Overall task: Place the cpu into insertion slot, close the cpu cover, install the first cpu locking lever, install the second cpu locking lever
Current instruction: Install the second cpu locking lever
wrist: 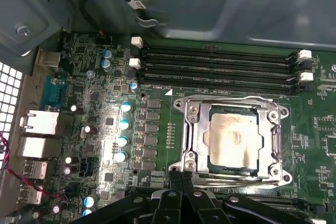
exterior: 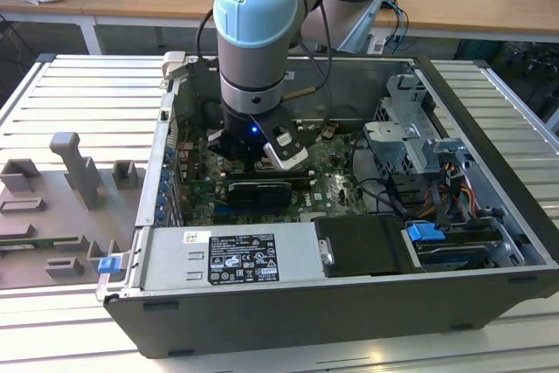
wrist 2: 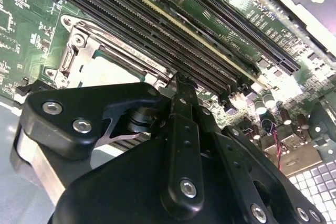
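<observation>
Your cpu sits flat inside the insertion slot, its pale metal face showing through the square cut-out of the cpu cover, which lies down over it. In the first wrist view the silver frame rings the chip on all sides, and thin wire levers run along its edges. The slot lies on the green motherboard, just beside the row of long black memory slots, with a column of small blue-topped capacitors to the other side.

In the second wrist view you see the same socket partly hidden behind the black gripper, whose fingers are pressed together with no gap between them and nothing held, their tip at the socket's edge next to the memory slots.

In the exterior view your arm reaches straight down into the open computer case, with the gripper low over the board. A grey power supply lies along the case's near wall, and the drive cage stands toward the exterior view's right.
</observation>
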Action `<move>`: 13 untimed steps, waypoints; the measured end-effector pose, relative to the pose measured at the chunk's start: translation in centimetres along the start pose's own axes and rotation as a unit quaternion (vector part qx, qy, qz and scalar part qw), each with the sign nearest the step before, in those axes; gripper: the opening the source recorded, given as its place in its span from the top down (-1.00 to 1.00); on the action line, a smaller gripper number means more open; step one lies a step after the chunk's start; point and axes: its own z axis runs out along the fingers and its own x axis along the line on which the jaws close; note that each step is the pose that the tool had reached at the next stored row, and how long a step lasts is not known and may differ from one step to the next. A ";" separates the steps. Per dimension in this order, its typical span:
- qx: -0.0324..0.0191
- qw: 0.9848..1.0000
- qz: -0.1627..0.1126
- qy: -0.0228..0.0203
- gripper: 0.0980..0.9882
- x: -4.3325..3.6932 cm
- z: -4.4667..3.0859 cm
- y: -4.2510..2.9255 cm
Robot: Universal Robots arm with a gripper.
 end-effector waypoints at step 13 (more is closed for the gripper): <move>-0.016 1.000 -0.007 0.000 0.98 0.02 0.88 -0.21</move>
